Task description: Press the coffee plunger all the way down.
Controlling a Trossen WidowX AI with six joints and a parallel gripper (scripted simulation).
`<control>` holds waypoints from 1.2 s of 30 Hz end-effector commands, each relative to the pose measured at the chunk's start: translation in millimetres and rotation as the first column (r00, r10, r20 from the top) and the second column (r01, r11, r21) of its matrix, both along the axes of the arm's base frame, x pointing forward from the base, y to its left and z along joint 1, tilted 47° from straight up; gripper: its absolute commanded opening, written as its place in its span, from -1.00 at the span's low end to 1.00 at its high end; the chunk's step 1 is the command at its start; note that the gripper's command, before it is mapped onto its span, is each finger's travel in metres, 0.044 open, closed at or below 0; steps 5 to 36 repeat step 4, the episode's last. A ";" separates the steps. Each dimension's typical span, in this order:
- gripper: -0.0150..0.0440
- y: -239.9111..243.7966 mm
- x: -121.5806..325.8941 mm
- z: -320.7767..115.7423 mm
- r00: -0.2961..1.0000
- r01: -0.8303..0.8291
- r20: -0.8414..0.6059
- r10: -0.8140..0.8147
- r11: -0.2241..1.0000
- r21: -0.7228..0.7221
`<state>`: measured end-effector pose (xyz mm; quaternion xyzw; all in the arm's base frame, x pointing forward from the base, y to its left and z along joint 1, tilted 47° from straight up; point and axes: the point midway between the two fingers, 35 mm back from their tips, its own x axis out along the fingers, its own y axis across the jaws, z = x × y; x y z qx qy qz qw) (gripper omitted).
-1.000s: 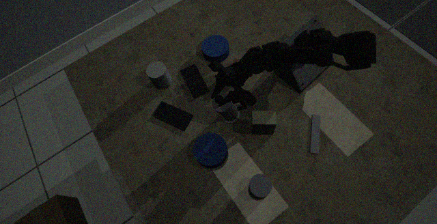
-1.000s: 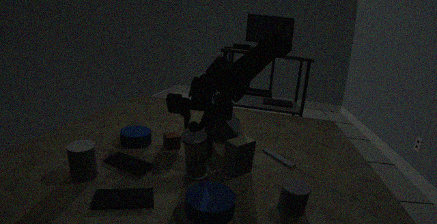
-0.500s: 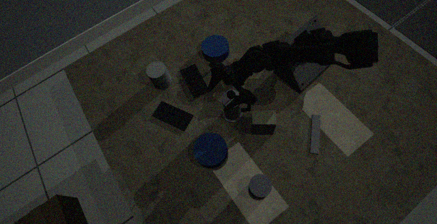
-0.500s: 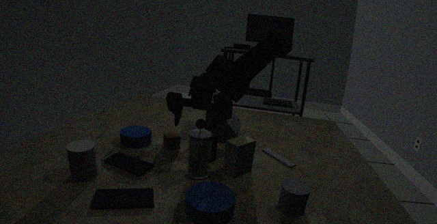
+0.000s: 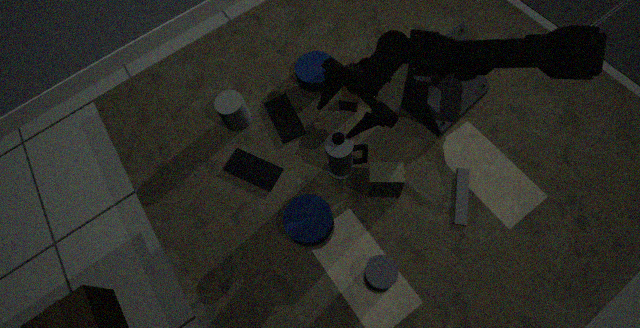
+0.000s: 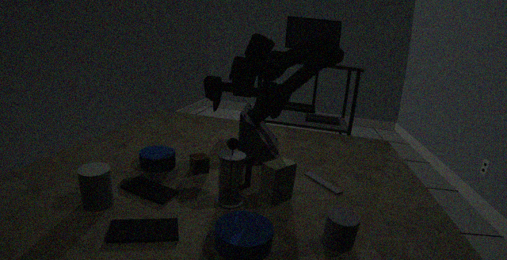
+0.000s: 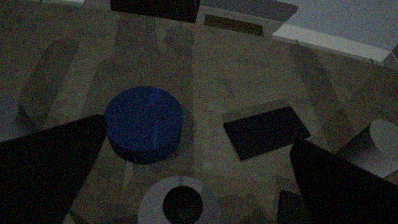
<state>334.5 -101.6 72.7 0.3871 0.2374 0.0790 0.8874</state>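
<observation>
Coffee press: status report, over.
Gripper open, empty, well above the press. Coffee press upright, knob low on the lid. Nothing between them.

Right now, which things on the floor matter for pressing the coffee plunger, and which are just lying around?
Part of the job:
coffee press, upright
plunger knob, sitting low on the lid
tool, open, holding nothing, above the press

Just lying about:
two blue discs
grey cylinders
dark flat slabs
grey bar
pale block beside the press
</observation>
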 end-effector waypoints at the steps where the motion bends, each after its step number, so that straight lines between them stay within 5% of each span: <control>1: 1.00 0.2 -4.5 1.9 1.000 -0.007 -0.001 0.007 1.000 0.003; 36: 1.00 0.2 -4.5 1.9 1.000 -0.007 -0.001 0.007 1.000 0.003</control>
